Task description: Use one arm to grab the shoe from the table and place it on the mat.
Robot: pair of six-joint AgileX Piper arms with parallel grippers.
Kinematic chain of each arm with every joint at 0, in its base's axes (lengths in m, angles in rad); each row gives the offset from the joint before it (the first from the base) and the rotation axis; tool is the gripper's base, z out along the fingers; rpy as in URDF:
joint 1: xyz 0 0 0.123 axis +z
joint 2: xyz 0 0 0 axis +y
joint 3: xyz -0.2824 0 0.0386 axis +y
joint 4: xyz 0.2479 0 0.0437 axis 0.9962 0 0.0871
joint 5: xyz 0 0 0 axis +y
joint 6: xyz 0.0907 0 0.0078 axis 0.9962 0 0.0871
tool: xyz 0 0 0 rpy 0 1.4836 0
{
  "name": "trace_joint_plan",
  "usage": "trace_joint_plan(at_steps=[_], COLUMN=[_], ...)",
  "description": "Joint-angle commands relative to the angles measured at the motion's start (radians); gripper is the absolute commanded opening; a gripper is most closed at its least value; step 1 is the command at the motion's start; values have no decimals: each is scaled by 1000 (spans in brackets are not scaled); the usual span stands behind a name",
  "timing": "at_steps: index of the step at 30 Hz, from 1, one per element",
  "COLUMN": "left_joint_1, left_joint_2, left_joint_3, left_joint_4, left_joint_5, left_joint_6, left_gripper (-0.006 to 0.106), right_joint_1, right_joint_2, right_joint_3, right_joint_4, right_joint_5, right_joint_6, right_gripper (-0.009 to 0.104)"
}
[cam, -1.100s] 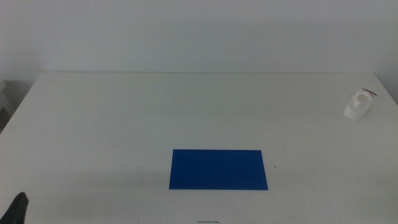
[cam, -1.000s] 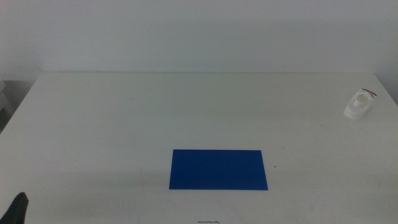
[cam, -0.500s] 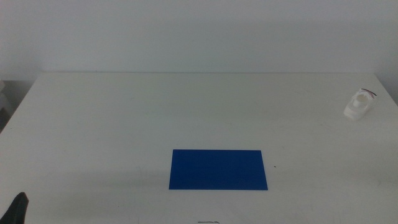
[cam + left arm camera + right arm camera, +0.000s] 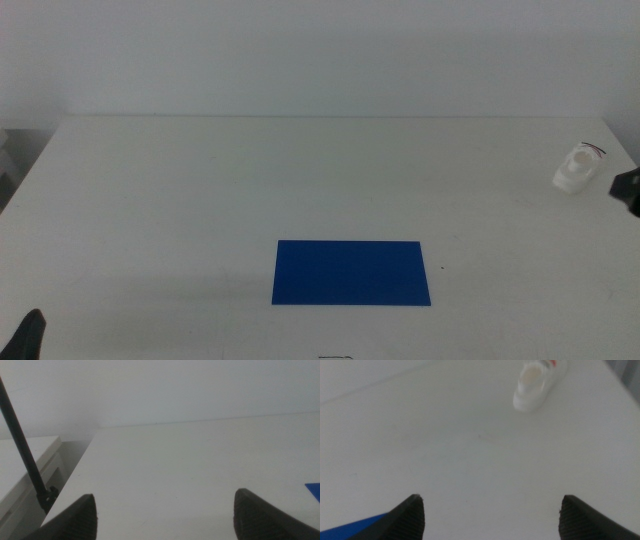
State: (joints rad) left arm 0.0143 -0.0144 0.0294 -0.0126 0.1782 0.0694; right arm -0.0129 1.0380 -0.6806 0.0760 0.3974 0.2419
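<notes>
Spanning nearly the whole middle view, table (image 4: 200, 190) is plain matte white. Mat (image 4: 351, 271): flat thin deep-blue rectangle, near the front edge, about mid-width. Shoe (image 4: 577, 168): small, white, chunky sole, strap detail at its back end, sits near the right edge toward the far corner, well apart from the mat. Right gripper (image 4: 492, 512) near the right edge just beside the shoe, not touching, jaws apart. Left gripper (image 4: 165, 512) waits at the front-left corner, jaws apart.

white flat table (image 4: 250, 180): matt, smooth, plain
thin deep-blue rectangular mat (image 4: 351, 271): matt, flat, even
small white chunky-soled shoe (image 4: 577, 169): smooth, plastic-looking
dark right hand (image 4: 490, 515): matt, finely textured
</notes>
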Motion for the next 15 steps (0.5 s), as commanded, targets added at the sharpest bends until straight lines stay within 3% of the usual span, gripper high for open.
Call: trace_joint_plan(at_steps=[1, 5, 7, 11, 15], left_joint_1=[-1, -1, -1, -1, -1], left_joint_2=[-19, -19, -19, -19, -19], left_joint_3=[-3, -3, -3, -3, -3], left_joint_4=[-9, -9, -9, -9, -9], left_joint_5=[-83, -83, -83, -83, -83], left_joint_6=[-15, -15, -15, -15, -15], left_gripper=[94, 94, 94, 94, 94], right_joint_1=[-7, -7, -7, -7, -8], right_joint_2=[41, 135, 190, 338, 486], right_joint_3=[-47, -129, -199, -390, -583], right_joint_4=[35, 105, 107, 77, 1], right_joint_5=[-77, -28, 19, 133, 248], right_joint_6=[-1, -1, -1, 2, 96], right_gripper=[94, 94, 94, 94, 94])
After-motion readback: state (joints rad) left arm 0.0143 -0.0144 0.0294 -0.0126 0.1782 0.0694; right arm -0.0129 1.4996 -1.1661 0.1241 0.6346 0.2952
